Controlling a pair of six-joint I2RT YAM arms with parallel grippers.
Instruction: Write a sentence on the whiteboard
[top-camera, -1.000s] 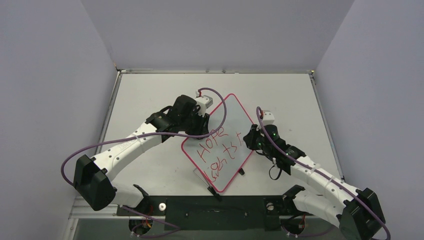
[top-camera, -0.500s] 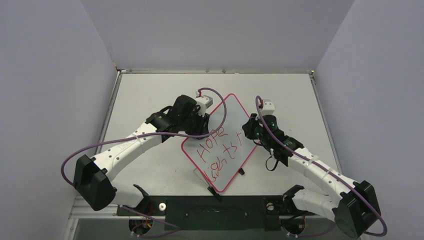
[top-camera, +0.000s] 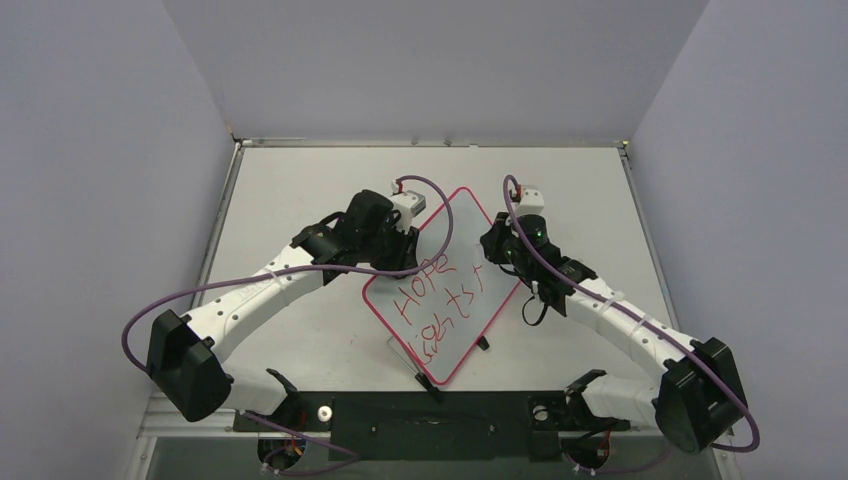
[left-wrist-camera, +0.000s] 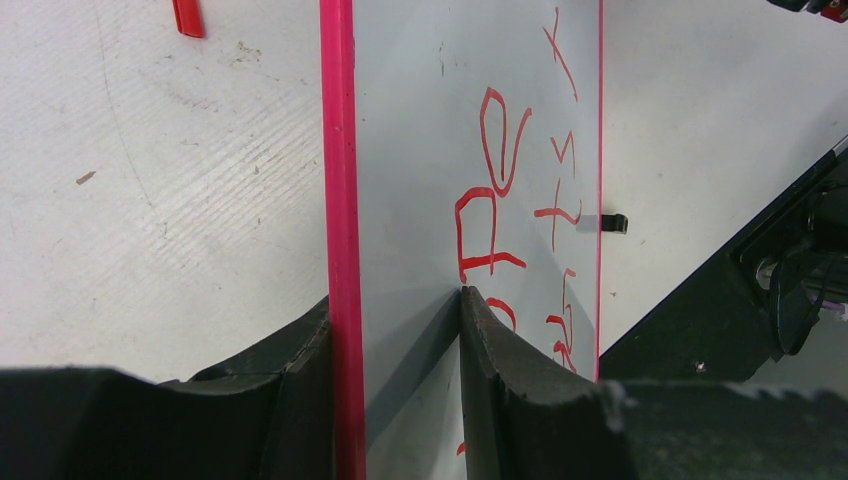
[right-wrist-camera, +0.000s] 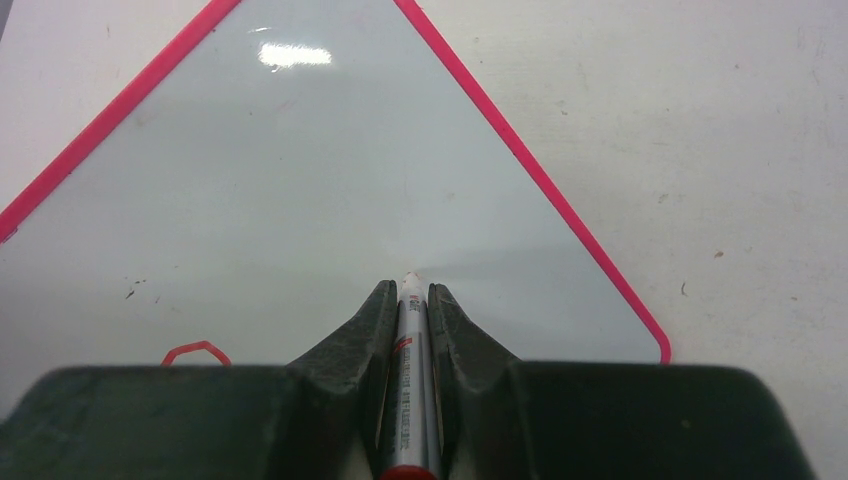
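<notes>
My left gripper (left-wrist-camera: 395, 300) straddles the whiteboard's (top-camera: 455, 225) left edge, jaws apart, so its arm and purple cable (top-camera: 180, 295) block that side. The right gripper (right-wrist-camera: 412, 290), clamped on the marker (right-wrist-camera: 410, 340), hangs over the board's far-right part. I see open table (top-camera: 300, 180) along the far strip and right of the board. A small black clip (top-camera: 483, 343) sits at the board's near-right edge. Walls close in left, right and far.
</notes>
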